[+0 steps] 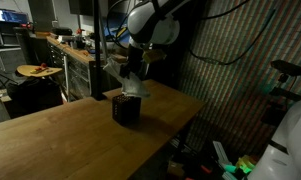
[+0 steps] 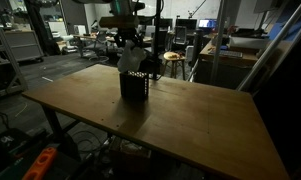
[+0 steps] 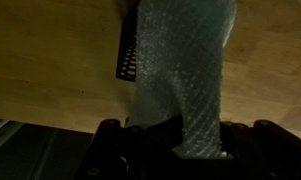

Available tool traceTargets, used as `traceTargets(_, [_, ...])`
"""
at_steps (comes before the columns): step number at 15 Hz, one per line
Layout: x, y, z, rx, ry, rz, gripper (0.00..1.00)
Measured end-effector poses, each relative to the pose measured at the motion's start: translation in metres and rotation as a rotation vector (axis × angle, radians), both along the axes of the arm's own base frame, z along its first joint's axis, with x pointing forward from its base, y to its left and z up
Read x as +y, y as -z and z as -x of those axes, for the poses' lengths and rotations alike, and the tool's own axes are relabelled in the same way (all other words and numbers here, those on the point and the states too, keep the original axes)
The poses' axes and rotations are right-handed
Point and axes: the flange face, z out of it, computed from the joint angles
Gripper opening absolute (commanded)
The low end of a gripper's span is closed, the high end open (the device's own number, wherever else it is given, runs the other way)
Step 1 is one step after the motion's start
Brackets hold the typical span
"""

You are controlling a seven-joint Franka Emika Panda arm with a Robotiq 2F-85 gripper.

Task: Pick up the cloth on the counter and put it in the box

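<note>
The gripper (image 3: 175,135) is clenched on the cloth (image 3: 180,70), which sticks out on both sides of the fingers, one end drooping toward the box; the placing step appears to be in hand. The box (image 2: 134,87) stands just beneath the fingertips in both exterior views; whether the cloth's lower end is already inside the rim I cannot tell. The next move probably calls for lowering a little, then releasing so the cloth drops in and does not drape over the wall.
</note>
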Motion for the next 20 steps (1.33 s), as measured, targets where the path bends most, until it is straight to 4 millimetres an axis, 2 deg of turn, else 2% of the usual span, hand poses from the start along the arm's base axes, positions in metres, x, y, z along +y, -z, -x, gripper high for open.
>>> traceTargets(5, [-0.005, 0.035, -0.008, 0.017, -0.002, 0.005, 0.02])
traceTargets(11, [-0.028, 0.081, -0.009, 0.083, 0.036, 0.004, 0.02])
traceTargets(14, [-0.027, 0.105, -0.009, 0.124, 0.039, 0.000, 0.02])
traceTargets(20, [-0.013, 0.109, -0.017, 0.127, 0.022, 0.006, 0.02])
